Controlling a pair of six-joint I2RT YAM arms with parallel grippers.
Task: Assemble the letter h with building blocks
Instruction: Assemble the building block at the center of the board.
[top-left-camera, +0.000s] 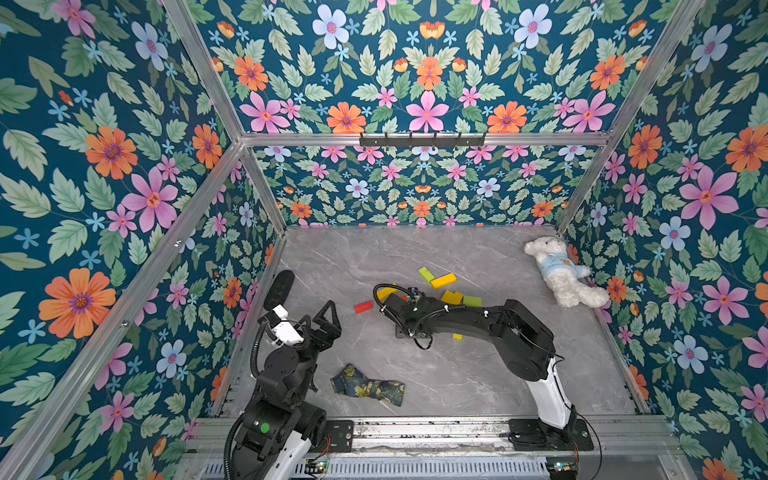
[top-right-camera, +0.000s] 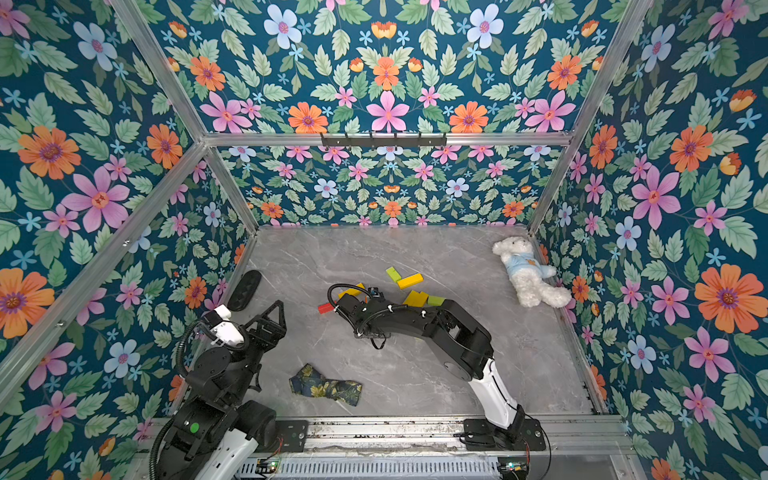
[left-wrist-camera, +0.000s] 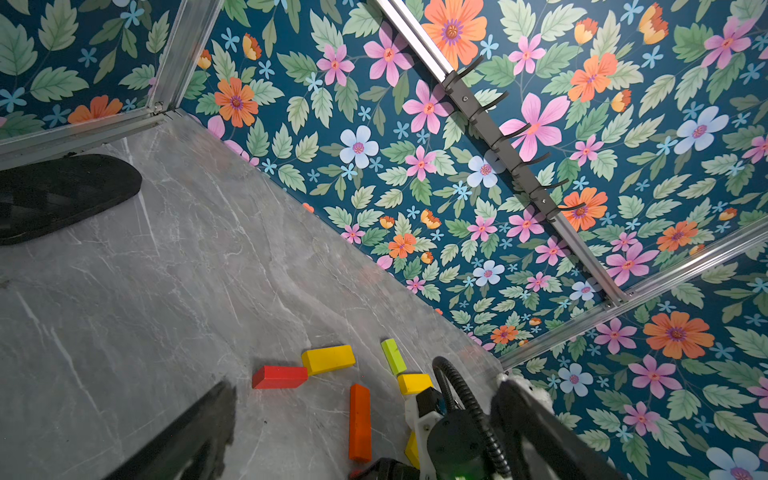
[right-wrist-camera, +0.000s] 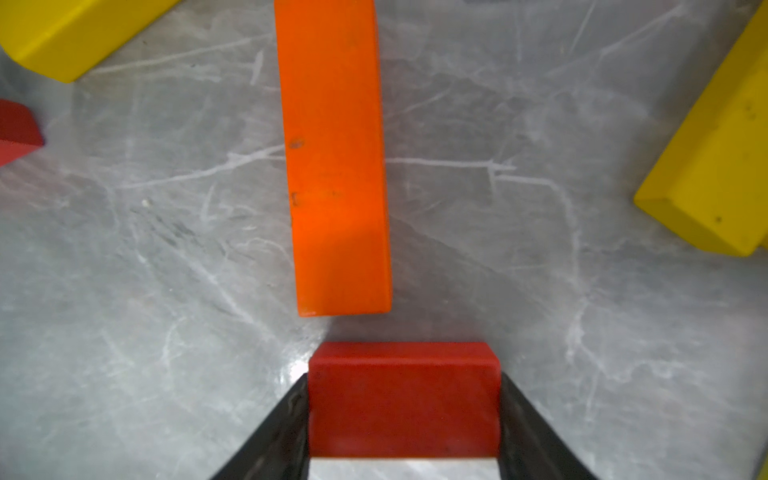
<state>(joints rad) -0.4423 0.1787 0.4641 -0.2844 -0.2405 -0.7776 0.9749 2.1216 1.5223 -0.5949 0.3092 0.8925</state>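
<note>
Building blocks lie scattered mid-table. In both top views I see a red block (top-left-camera: 364, 306), a lime one (top-left-camera: 426, 273), yellow ones (top-left-camera: 443, 281) (top-left-camera: 452, 297), a green one (top-left-camera: 472, 301) and a small piece (top-left-camera: 457, 336). My right gripper (right-wrist-camera: 404, 380) is opening around a second red block (right-wrist-camera: 403, 399), with both jaws against its sides. It sits low over the table just past the end of an orange bar (right-wrist-camera: 336, 158), between two yellow blocks (right-wrist-camera: 75, 33) (right-wrist-camera: 715, 166). My left gripper (top-left-camera: 328, 322) hangs open and empty near the left wall, away from the blocks.
A white teddy bear (top-left-camera: 561, 270) lies at the back right by the wall. A dark floral cloth (top-left-camera: 368, 386) is crumpled near the front edge. A black oval pad (top-left-camera: 279, 289) rests against the left wall. A hook rail (top-left-camera: 422, 140) runs along the back wall.
</note>
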